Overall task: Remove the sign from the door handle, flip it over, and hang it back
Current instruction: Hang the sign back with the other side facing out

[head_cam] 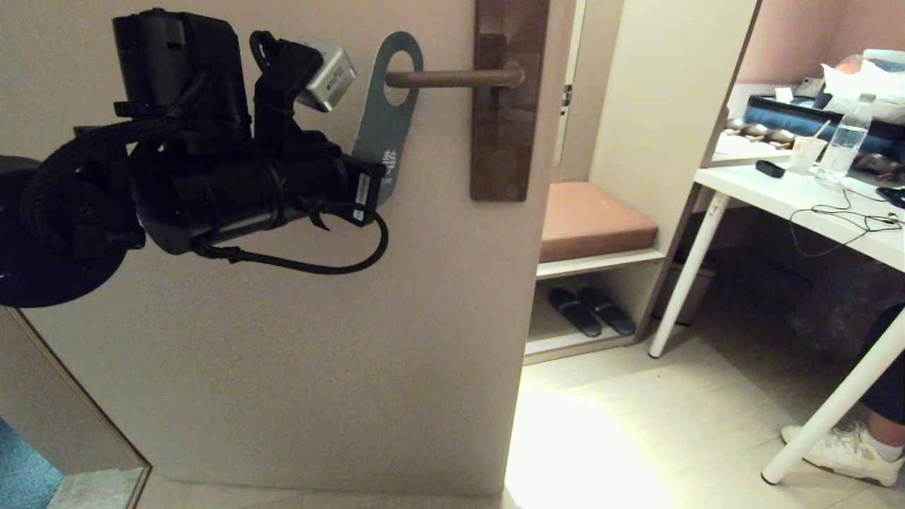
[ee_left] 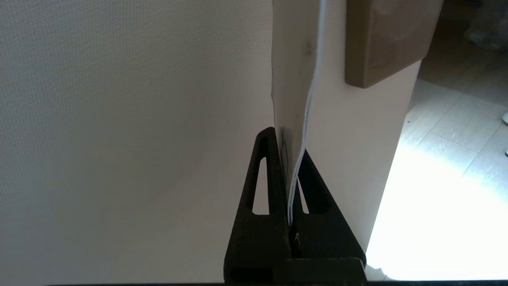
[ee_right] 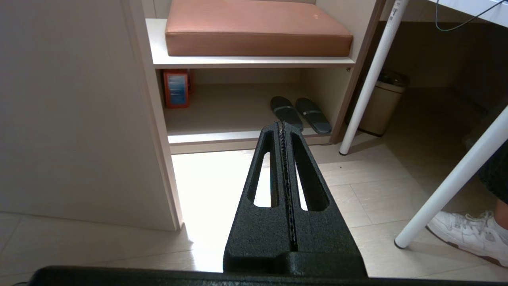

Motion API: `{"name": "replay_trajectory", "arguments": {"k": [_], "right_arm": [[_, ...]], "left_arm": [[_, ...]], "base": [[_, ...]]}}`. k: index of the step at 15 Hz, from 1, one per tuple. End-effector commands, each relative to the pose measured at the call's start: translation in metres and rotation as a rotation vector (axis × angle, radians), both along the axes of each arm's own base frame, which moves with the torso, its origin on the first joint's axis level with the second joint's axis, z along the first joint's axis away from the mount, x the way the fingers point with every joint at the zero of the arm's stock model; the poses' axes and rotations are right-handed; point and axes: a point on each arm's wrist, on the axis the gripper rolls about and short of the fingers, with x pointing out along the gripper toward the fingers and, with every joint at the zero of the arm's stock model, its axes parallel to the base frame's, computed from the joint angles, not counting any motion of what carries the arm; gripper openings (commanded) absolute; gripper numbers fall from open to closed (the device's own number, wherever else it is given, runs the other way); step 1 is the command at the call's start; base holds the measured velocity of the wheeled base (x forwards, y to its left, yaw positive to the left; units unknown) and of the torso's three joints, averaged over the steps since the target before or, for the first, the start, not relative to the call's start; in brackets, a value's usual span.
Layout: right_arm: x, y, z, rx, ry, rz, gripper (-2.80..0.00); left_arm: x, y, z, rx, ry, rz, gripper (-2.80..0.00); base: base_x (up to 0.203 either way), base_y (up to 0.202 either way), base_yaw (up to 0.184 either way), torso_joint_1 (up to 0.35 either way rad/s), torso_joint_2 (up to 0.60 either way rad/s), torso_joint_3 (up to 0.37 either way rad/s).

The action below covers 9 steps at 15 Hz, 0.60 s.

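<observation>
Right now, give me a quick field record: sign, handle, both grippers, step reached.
sign: blue-grey face out, tilted, oval hole around the lever
door handle: horizontal lever on dark backplate
left gripper: shut on the sign's lower end
right gripper: shut, holding nothing, low and away from the door, pointing at the shelf with slippers
step: sign gripped, turned over, being hung back on the handle

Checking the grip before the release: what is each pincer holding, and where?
Left pincer pinches the sign at its lower end; right pincer is shut, holding nothing.
</observation>
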Motion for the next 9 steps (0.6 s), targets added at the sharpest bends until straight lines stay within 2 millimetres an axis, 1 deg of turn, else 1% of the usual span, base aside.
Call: {"name": "replay_trajectory", "arguments": {"k": [1, 4, 9], "right_arm": [[0.0, 0.0, 0.0, -0.001, 0.0, 0.001, -2.8], [0.0, 0.0, 0.0, -0.001, 0.0, 0.001, -2.8], [0.0, 0.0, 0.0, -0.001, 0.0, 0.001, -2.8]], "left_arm": [[0.0, -0.004, 0.0, 0.001, -0.001, -0.009, -2.8], [-0.003, -0.009, 0.0, 0.005, -0.002, -0.002, -2.8], [-0.014, -0.024, 0.0, 0.004, -0.007, -0.012, -2.8]], "base": [[0.0, 0.0, 0.0, 0.0, 0.0, 0.0], [0.0, 0.0, 0.0, 0.0, 0.0, 0.0], [0.0, 0.0, 0.0, 0.0, 0.0, 0.0]]}}
